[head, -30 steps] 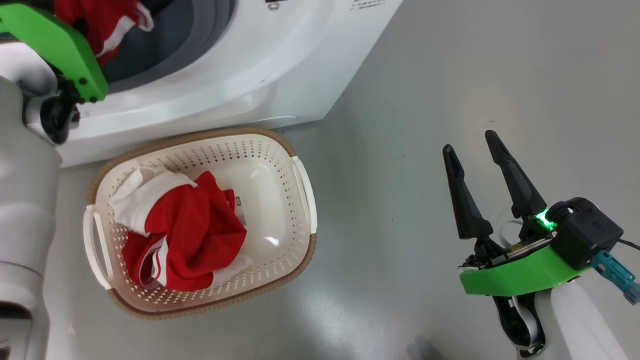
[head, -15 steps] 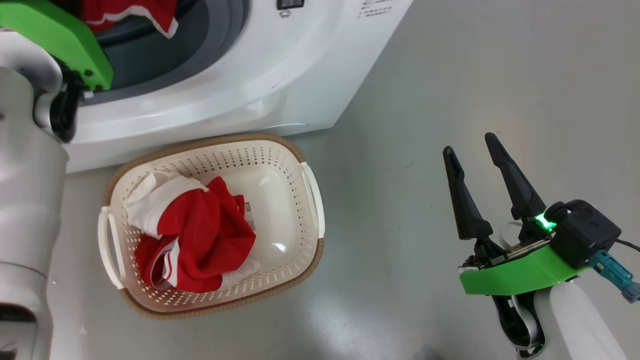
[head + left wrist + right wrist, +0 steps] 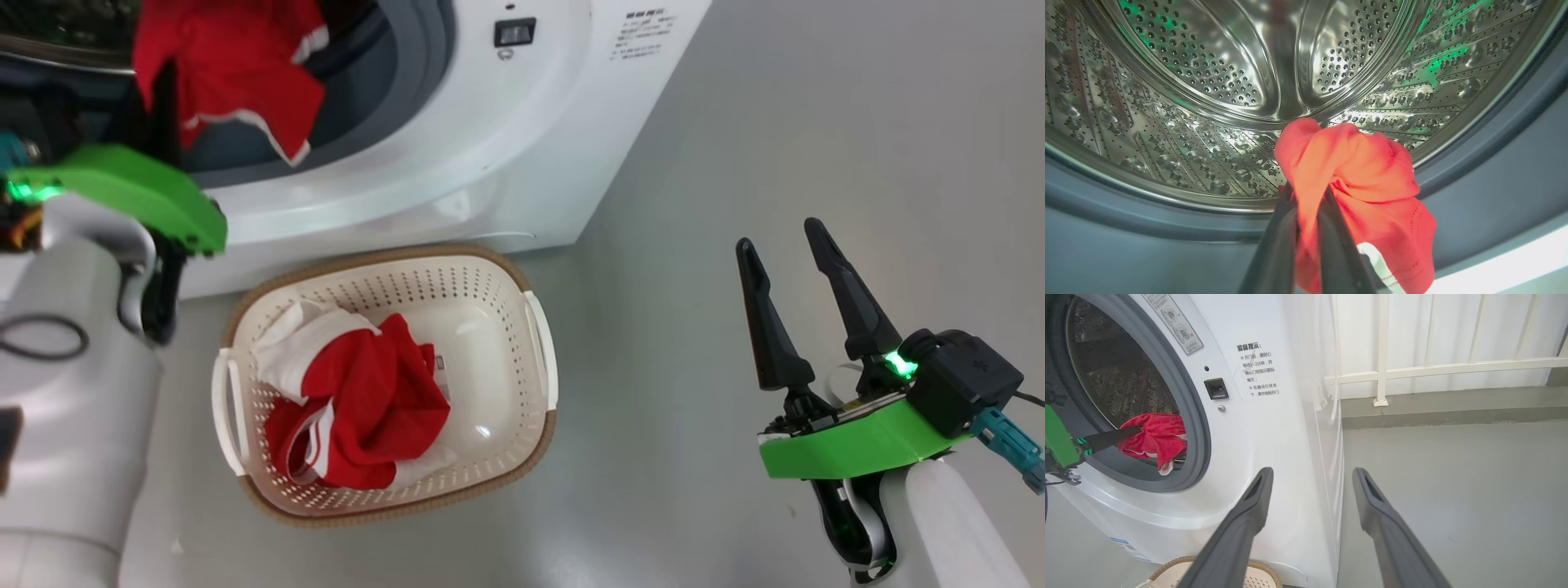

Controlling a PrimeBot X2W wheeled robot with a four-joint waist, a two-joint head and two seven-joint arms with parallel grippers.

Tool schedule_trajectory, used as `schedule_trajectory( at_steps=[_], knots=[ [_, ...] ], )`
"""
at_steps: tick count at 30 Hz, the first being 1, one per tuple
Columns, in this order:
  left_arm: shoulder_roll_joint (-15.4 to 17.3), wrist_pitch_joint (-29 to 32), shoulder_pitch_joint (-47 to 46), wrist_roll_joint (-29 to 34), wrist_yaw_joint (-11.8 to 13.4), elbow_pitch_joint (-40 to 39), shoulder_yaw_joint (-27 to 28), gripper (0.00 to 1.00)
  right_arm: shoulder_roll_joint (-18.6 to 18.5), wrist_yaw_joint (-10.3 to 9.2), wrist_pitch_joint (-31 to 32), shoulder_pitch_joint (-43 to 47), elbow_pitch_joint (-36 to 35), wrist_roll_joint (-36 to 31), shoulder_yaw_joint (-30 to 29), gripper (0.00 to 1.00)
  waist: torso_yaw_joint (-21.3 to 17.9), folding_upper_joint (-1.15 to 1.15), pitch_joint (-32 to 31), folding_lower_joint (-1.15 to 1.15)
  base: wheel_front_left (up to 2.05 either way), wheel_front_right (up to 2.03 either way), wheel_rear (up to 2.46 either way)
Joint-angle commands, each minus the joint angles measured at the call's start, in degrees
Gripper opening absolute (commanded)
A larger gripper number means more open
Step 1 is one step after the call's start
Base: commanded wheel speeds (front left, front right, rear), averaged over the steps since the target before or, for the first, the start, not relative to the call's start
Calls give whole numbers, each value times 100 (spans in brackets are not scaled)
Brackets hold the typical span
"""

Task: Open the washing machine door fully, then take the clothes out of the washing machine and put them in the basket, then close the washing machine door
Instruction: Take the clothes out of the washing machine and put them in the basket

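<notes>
- The left hand [image 3: 1308, 195] is clamped shut on a red garment [image 3: 1359, 163]; the cloth is bunched between its fingers and droops beside them.
- Just beyond that hand is the steel drum [image 3: 1208, 81] of the washing machine [image 3: 522, 122].
- Below the left hand, the basket [image 3: 424, 282] sits on the floor [image 3: 735, 122], with red-and-white clothes [image 3: 367, 408] inside.
- The right hand [image 3: 777, 233] is spread wide and empty, well apart from the basket.
</notes>
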Motion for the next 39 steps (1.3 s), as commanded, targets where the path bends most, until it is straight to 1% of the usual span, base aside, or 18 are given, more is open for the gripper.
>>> schedule_trajectory(
  at_steps=[1,5,13,18,19,24,30,39],
  knots=[
    [240,-71,295,-27,39,-365,213,0,-38,34,-36,104,-103,2,67,100,123,0,-213,0,0,0,0],
    [202,-75,961,27,162,-1116,476,0,-38,34,-36,180,-87,-4,19,100,187,0,-454,0,0,0,0],
    [45,-77,2372,321,305,-2577,845,0,-38,34,-36,374,-62,58,-23,100,272,0,-948,0,0,0,0],
    [-43,-77,3091,437,330,-3219,973,0,-38,34,-36,504,-42,80,-71,100,306,0,-1262,0,0,0,0],
    [-43,-77,3091,437,330,-3219,973,0,-38,34,-36,504,-42,80,-71,100,306,0,-1262,0,0,0,0],
    [-121,-77,3728,500,364,-3834,1038,0,-38,34,-36,636,-38,75,-110,100,352,0,-1537,0,0,0,0],
    [-206,10,4410,582,567,-4580,952,0,-38,34,-36,796,-44,42,-189,100,434,0,-1770,0,0,0,0],
    [-282,318,5187,627,931,-5769,875,0,-38,34,-36,885,-81,25,-196,100,493,0,-1839,0,0,0,0]
  ],
)
